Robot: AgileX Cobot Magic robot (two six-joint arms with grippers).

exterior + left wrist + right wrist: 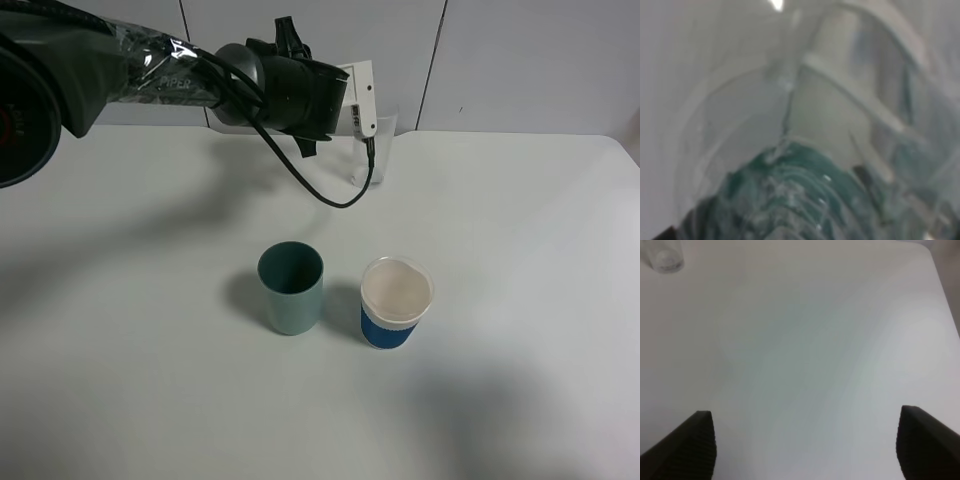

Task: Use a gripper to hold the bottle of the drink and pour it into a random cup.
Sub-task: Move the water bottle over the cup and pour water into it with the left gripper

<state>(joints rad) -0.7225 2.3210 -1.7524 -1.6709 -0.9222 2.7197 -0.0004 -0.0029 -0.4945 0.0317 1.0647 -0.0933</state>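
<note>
My left gripper (pixel 293 88) reaches across to the back middle of the table and holds the bottle of the drink, tall and clear. In the exterior high view its white head partly hides the bottle of the drink. The left wrist view is blurred and filled by the bottle (pixel 785 200): green label close to the camera, narrow neck pointing away, curved clear glass around it. The gripper is shut on the bottle. My right gripper (pixel 805 450) is open over bare table, with the bottle's base (pixel 662 257) far off at the corner of that view.
A teal-green cup (pixel 291 288) and a white paper cup with a blue band (pixel 395 302) stand side by side in the middle of the white table (pixel 520 240). A black cable (pixel 330 190) loops down from the left arm beside the bottle.
</note>
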